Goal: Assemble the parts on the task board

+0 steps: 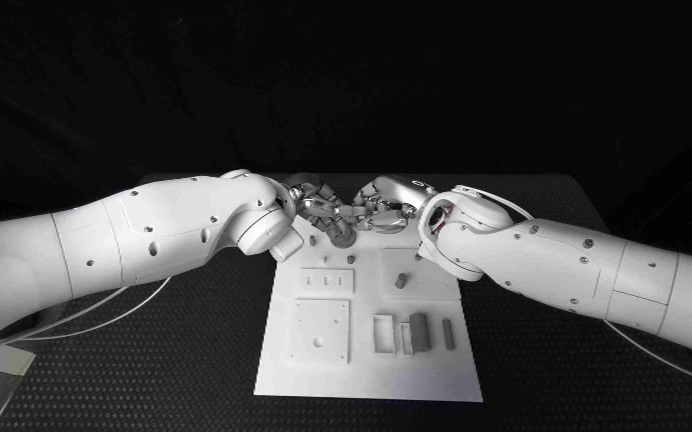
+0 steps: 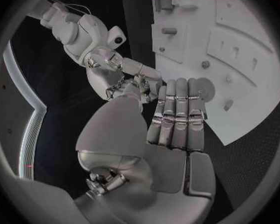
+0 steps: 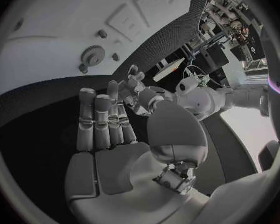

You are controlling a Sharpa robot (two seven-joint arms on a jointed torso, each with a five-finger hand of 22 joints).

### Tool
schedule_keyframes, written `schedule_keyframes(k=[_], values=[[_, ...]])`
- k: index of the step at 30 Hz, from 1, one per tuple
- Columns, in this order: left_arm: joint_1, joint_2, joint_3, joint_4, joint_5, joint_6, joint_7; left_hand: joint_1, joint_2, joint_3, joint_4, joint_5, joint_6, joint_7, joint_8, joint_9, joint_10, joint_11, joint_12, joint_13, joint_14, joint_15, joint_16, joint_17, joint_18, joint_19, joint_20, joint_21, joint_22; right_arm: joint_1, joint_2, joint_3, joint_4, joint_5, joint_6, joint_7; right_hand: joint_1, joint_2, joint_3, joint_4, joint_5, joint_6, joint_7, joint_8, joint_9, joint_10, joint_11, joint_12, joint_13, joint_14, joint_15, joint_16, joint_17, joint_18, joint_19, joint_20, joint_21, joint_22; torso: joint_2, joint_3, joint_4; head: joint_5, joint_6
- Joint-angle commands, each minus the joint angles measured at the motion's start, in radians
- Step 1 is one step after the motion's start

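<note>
Black matting is covering the table, with darkness lying behind its far edge. Over the board's far end, both sets of fingers are meeting, silver tips close together just above the white surface. The left hand is reaching in with its fingers lying straight and side by side, holding nothing that the left wrist view shows. The right hand is facing it with fingers likewise extended and loosely together, nothing showing between them in the right wrist view; whether the tips of either hand are touching a part beneath them, I cannot tell. Under the two hands, the board is running lengthwise toward the robot, its near edge sitting close to the table's front. A round grey disc is resting on the board just beyond the left fingertips. Further toward the robot, a small grey peg is standing upright near the board's right side, a square plate is lying on the left half, and a cluster of white open boxes and grey pieces is lying on the right half. Bare matting is lying open on both sides of the board, crossed by the two white arms and thin white cables.
</note>
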Motion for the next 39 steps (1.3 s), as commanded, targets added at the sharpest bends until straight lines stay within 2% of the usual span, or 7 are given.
schedule_keyframes(k=[1, 5, 10, 15, 20, 29, 39], values=[[0.001, 0.002, 0.001, 0.002, -0.004, 0.013, 0.003, -0.001, 0.01, -0.005, 0.0, -0.003, 0.008, 0.001, 0.007, -0.001, 0.006, -0.001, 0.004, 0.002, 0.009, 0.0, 0.005, 0.001, -0.007, 0.007, 0.001, 0.006, 0.002, 0.0, 0.003, 0.001, 0.005, -0.014, 0.008, 0.001, 0.004, -0.001, 0.008, 0.0, 0.003, 0.008, 0.015, -0.005, -0.001, 0.005, 0.002, 0.004, -0.002, 0.002, -0.005, 0.002, -0.001, 0.035, 0.004, -0.005, -0.003, 0.012, -0.001, 0.0, -0.0009, 0.002, 0.0], [0.001, 0.003, 0.001, 0.004, -0.004, 0.019, 0.002, 0.017, 0.023, 0.0, -0.001, -0.003, 0.016, -0.003, 0.009, -0.001, 0.013, -0.005, 0.005, 0.007, 0.012, -0.002, 0.007, 0.002, -0.007, 0.009, -0.002, 0.006, 0.005, 0.0, 0.006, 0.001, 0.005, -0.016, 0.01, 0.0, 0.004, -0.001, 0.008, 0.001, 0.003, 0.008, 0.015, -0.005, -0.001, 0.005, 0.002, 0.004, -0.002, 0.002, -0.005, 0.002, -0.001, 0.035, 0.004, -0.005, -0.003, 0.012, 0.0, -0.0006, -0.0013, 0.001, 0.0], [0.001, 0.002, 0.001, 0.005, -0.002, 0.024, 0.003, 0.087, 0.054, 0.006, -0.003, 0.006, 0.025, -0.006, 0.009, -0.006, 0.021, -0.007, 0.001, 0.016, 0.015, -0.004, 0.009, 0.003, -0.011, 0.011, -0.005, 0.005, 0.012, 0.0, 0.007, 0.001, 0.004, -0.016, 0.013, -0.001, 0.004, -0.001, 0.008, 0.001, 0.003, 0.008, 0.015, -0.005, -0.001, 0.005, 0.002, 0.005, -0.002, 0.003, -0.005, 0.002, -0.002, 0.035, 0.004, -0.005, -0.003, 0.012, -0.001, -0.0007, -0.0003, -0.001, -0.001], [0.001, 0.001, 0.001, 0.005, 0.005, 0.027, 0.004, 0.145, 0.054, 0.062, -0.003, 0.004, 0.034, -0.008, 0.008, -0.011, 0.03, -0.009, -0.004, 0.025, 0.017, -0.005, 0.01, 0.002, -0.014, 0.014, -0.006, 0.001, 0.018, 0.0, 0.008, 0.001, 0.004, -0.016, 0.014, -0.002, 0.003, 0.0, 0.008, 0.001, 0.003, 0.008, 0.015, -0.005, -0.001, 0.005, 0.002, 0.005, -0.002, 0.003, -0.005, 0.003, -0.002, 0.035, 0.004, -0.005, -0.003, 0.012, 0.0, -0.0007, -0.0002, 0.0, -0.002], [0.001, 0.002, 0.001, 0.004, 0.013, 0.029, 0.004, 0.169, 0.056, 0.08, -0.005, 0.005, 0.036, -0.008, 0.007, -0.013, 0.031, -0.01, -0.007, 0.028, 0.018, -0.005, 0.011, 0.003, -0.014, 0.014, -0.006, -0.001, 0.021, 0.0, 0.007, 0.001, 0.009, -0.017, 0.014, -0.003, 0.003, -0.001, 0.008, 0.002, 0.003, 0.009, 0.015, -0.005, -0.001, 0.006, 0.002, 0.005, -0.002, 0.003, -0.005, 0.003, -0.002, 0.035, 0.005, -0.005, -0.003, 0.013, -0.001, -0.0005, -0.0005, 0.001, -0.004], [0.001, 0.001, 0.001, 0.003, 0.028, 0.03, 0.003, 0.152, 0.053, 0.08, -0.001, 0.004, 0.039, -0.008, 0.007, -0.014, 0.034, -0.01, -0.008, 0.03, 0.016, -0.003, 0.01, 0.002, -0.015, 0.013, -0.003, -0.003, 0.023, 0.0, 0.007, 0.001, 0.016, -0.018, 0.018, -0.005, 0.002, -0.001, 0.009, 0.002, 0.003, 0.009, 0.015, -0.005, -0.001, 0.006, 0.002, 0.005, -0.003, 0.003, -0.005, 0.003, -0.002, 0.035, 0.005, -0.005, -0.003, 0.013, 0.0, -0.0001, -0.0009, 0.002, -0.006], [0.001, 0.001, 0.001, 0.003, 0.037, 0.024, 0.004, 0.051, 0.052, 0.1, 0.0, 0.003, 0.041, -0.009, 0.004, -0.019, 0.034, -0.01, -0.012, 0.034, 0.015, -0.004, 0.009, 0.0, -0.015, 0.014, -0.005, -0.007, 0.028, 0.0, 0.01, 0.001, 0.017, -0.02, 0.018, -0.007, 0.002, -0.001, 0.01, 0.002, 0.003, 0.009, 0.015, -0.005, -0.001, 0.006, 0.002, 0.005, -0.003, 0.003, -0.006, 0.003, -0.002, 0.035, 0.005, -0.005, -0.003, 0.013, 0.0, 0.0, -0.0008, 0.002, -0.006]])
